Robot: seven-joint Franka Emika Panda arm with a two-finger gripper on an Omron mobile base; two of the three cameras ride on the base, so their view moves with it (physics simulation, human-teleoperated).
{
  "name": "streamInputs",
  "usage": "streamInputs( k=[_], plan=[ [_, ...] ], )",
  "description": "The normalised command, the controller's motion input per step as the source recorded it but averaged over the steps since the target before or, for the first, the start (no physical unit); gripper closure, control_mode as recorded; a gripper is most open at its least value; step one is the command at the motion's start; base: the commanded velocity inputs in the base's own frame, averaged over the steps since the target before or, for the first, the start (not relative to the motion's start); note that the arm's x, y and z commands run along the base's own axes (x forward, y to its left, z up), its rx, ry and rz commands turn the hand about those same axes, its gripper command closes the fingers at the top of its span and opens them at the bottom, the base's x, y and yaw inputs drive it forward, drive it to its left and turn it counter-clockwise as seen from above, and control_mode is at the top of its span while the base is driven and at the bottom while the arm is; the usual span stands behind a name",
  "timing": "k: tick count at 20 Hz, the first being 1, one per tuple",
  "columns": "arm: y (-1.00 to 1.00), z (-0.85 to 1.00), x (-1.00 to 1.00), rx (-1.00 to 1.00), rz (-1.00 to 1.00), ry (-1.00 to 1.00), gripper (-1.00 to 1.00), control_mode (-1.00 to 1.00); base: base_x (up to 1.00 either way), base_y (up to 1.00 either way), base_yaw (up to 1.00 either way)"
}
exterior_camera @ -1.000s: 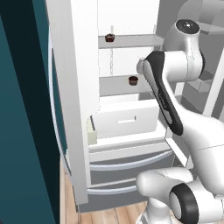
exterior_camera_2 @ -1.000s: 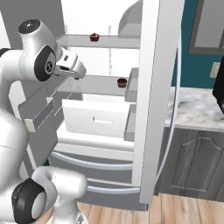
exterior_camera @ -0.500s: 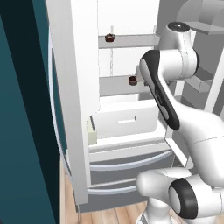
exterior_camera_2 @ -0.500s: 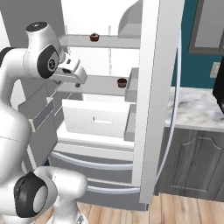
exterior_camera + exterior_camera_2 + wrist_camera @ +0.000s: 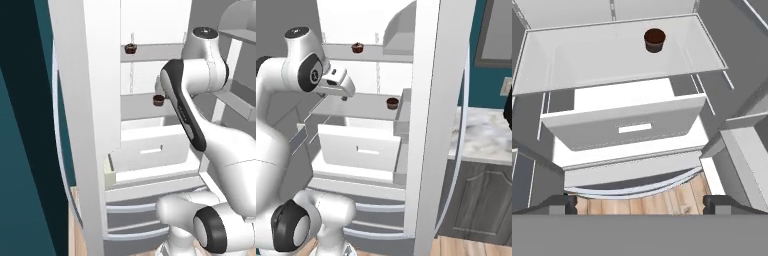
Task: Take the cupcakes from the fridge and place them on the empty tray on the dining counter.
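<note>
The fridge [image 5: 85,125] stands open, white inside. One of the cupcakes [image 5: 130,48] sits on the upper shelf, and a second cupcake [image 5: 158,100] sits on the shelf below. From the right they appear as the upper cupcake [image 5: 357,48] and the lower cupcake [image 5: 392,103]. My gripper [image 5: 344,97] hangs open over the left end of the lower shelf, well short of that cupcake. In the hand view the gripper [image 5: 640,205] holds nothing, and the lower cupcake [image 5: 654,40] lies far ahead on its shelf [image 5: 612,60]. The tray and the dining counter are out of view.
A white drawer [image 5: 627,125] juts out under the lower shelf, with the grey bottom drawers and wooden floor [image 5: 642,200] beneath. The open right fridge door [image 5: 428,125] stands clear of the arm. A marble-topped counter [image 5: 481,140] on grey cabinets lies beyond it.
The arm has leaned slightly further toward the fridge's inside and the hand has dipped a little. The jaws stay wide apart. Both cupcakes rest where they were.
</note>
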Motion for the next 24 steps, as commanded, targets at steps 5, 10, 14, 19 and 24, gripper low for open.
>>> streamInputs(
  k=[5,10,14,19,24],
  plan=[
    [0.0,0.0,0.0,0.0,0.0,0.0,-1.0,1.0,0.6,0.0,0.0],
    [0.0,0.0,0.0,0.0,0.0,0.0,-1.0,1.0,0.63,0.0,0.0],
    [0.0,0.0,0.0,0.0,0.0,0.0,-1.0,1.0,0.57,0.0,0.0],
    [0.0,0.15,-0.2,0.0,0.0,-0.15,-1.0,-1.0,0.04,0.0,0.0],
    [0.0,0.53,-0.26,0.02,0.03,-0.39,-1.0,-1.0,0.0,0.0,0.0]
  ],
)
